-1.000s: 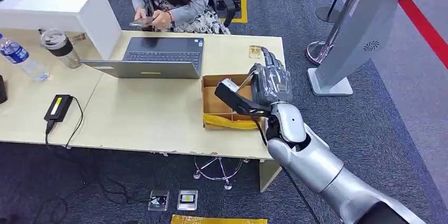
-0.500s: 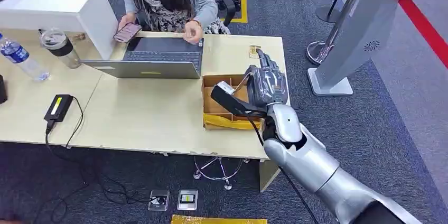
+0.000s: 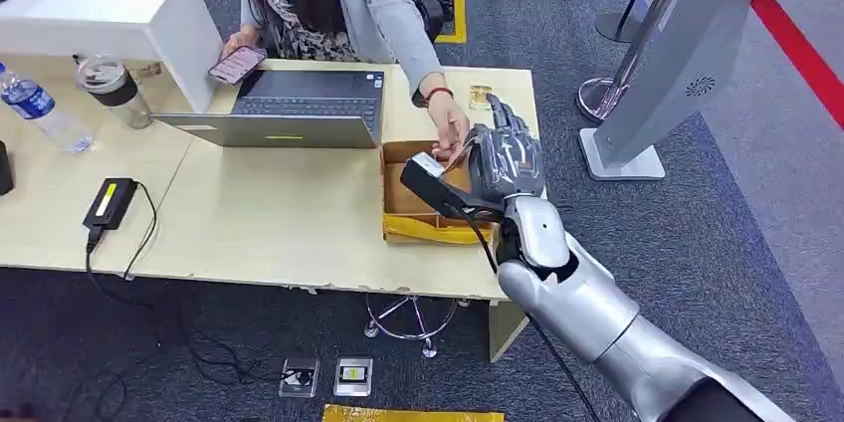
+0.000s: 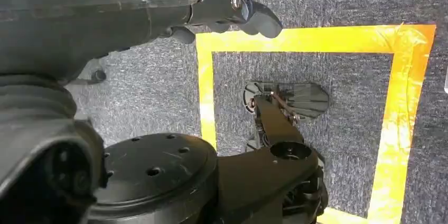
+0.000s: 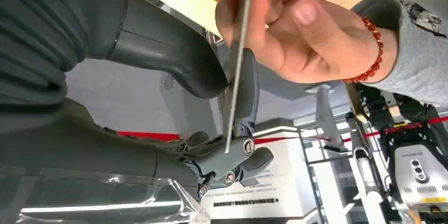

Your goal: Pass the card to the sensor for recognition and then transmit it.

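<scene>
While the card point(image 5: 236, 60) is pinched edge-on between the thumb and a finger of the right hand point(image 3: 503, 158), it is also gripped at its far end by a person's hand point(image 5: 296, 28), so both holds are applied at once

Item, card: held above the cardboard box point(image 3: 398, 193), at the box's rim nearer the laptop point(image 3: 289, 108); seen as a thin pale edge in the right wrist view

Item, right hand: raised over the box, fingers closed on the card, the remaining fingers extended

Item, left hand point(image 4: 227, 12): hung beside the robot's body over carpet marked with yellow tape point(image 4: 317, 39); nothing is seen in it, and whether its fingers are spread or curled cannot be told

Item, person: seated beyond the box at the laptop, one arm reached across to the card, a phone point(image 3: 236, 64) kept in the other hand

Stage, judged: handover in progress; card not yet given up

Risks, judged: if the pinch is kept while the card is pulled, the card may be bent or jerked free; if the fingers are released before the person's grip is firm, it may be dropped into the box or onto the table point(image 3: 259, 223)
</scene>
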Tool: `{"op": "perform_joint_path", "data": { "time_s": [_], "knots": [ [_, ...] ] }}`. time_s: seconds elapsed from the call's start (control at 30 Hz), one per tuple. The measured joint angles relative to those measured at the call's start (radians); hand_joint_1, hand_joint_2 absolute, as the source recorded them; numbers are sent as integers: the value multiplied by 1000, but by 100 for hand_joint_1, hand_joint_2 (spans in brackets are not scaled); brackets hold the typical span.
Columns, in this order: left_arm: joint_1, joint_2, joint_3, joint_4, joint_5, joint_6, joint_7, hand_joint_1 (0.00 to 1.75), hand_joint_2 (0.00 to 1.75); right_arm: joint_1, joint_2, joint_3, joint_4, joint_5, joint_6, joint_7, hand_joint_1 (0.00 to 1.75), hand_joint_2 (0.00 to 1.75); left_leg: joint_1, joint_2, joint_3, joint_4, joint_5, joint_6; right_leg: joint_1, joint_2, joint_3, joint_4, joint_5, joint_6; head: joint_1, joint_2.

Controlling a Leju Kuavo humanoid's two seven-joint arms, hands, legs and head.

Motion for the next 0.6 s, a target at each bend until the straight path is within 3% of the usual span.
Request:
{"op": "perform_joint_path", "data": {
  "time_s": [0.13, 0.17, 0.3, 0.33, 0.37, 0.6],
  "knots": [
    [0, 0, 0, 0, -5, -10, -13, 0, 0, 0, -2, -4, 0, 16, 12, 14, 175, 175, 0, 0, 0, 0, 0, 0, 0, 0, 0, 0, 0, 0, 0, 0],
    [0, 0, 0, 0, -8, -10, -14, 0, 0, 0, -2, -5, 0, 18, 15, 15, 110, 175, 0, 0, 0, 0, 0, 0, 0, 0, 0, 0, 0, 0, 0, 0],
    [0, 0, -1, 0, -14, -12, -14, 0, 0, 0, -4, -11, 0, 27, 20, 21, 110, 175, 0, 0, 0, 0, 0, 0, 0, 0, 0, 0, 0, 0, 0, 0],
    [0, 0, -1, 0, -14, -12, -14, 0, 0, 0, -5, -13, 0, 30, 18, 23, 0, 175, 0, 0, 0, 0, 0, 0, 0, 0, 0, 0, 0, 0, 0, 0],
    [0, 0, -1, 0, -14, -12, -14, 0, 0, 1, -5, -16, 0, 32, 16, 23, 0, 0, 0, 0, 0, 0, 0, 0, 0, 0, 0, 0, 0, 0, 0, 0],
    [0, 0, -1, 0, -13, -11, -14, 0, 0, 1, -8, -18, -1, 34, 4, -12, 0, 0, 0, 0, 0, 0, 0, 0, 0, 1, 0, 0, 0, 0, 0, 0]
  ]
}}
